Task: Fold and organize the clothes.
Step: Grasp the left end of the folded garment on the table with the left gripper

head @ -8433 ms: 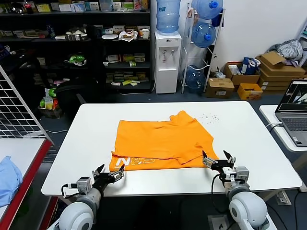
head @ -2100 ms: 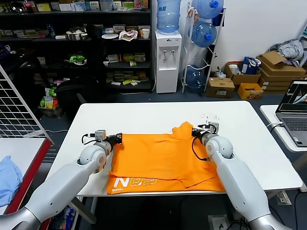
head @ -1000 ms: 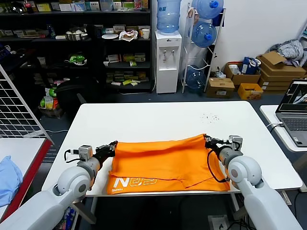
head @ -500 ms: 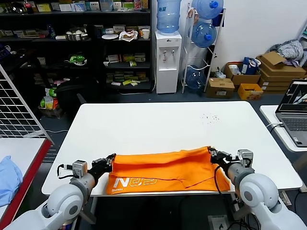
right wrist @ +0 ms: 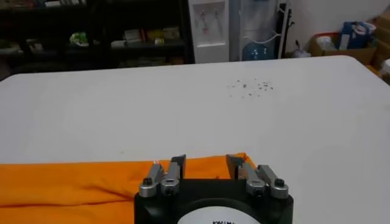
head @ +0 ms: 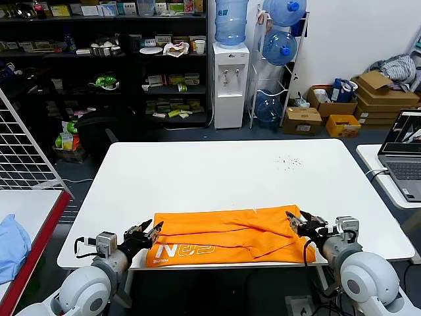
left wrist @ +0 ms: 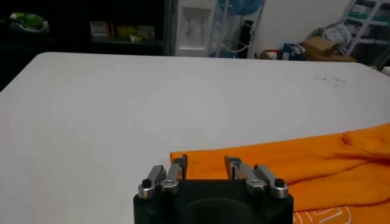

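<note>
The orange T-shirt (head: 223, 230) lies folded into a long flat strip along the front edge of the white table (head: 217, 171), with its white lettering (head: 187, 250) showing at the front left. My left gripper (head: 148, 231) is open at the strip's left end, jaws spread over the cloth's corner, which shows in the left wrist view (left wrist: 292, 164). My right gripper (head: 297, 221) is open at the strip's right end. In the right wrist view the gripper (right wrist: 205, 161) has the shirt's edge (right wrist: 79, 182) lying between its spread fingers. The left gripper (left wrist: 205, 163) looks the same.
A light blue cloth (head: 12, 245) lies on the side table at the left, in front of a wire rack (head: 26, 145). A laptop (head: 404, 155) stands on the table at the right. Small dark specks (head: 287, 160) mark the far right of the white table.
Both grippers drew the shirt's far edge toward the front edge, folding it into a strip. The jaws now stand open and the cloth lies flat.
</note>
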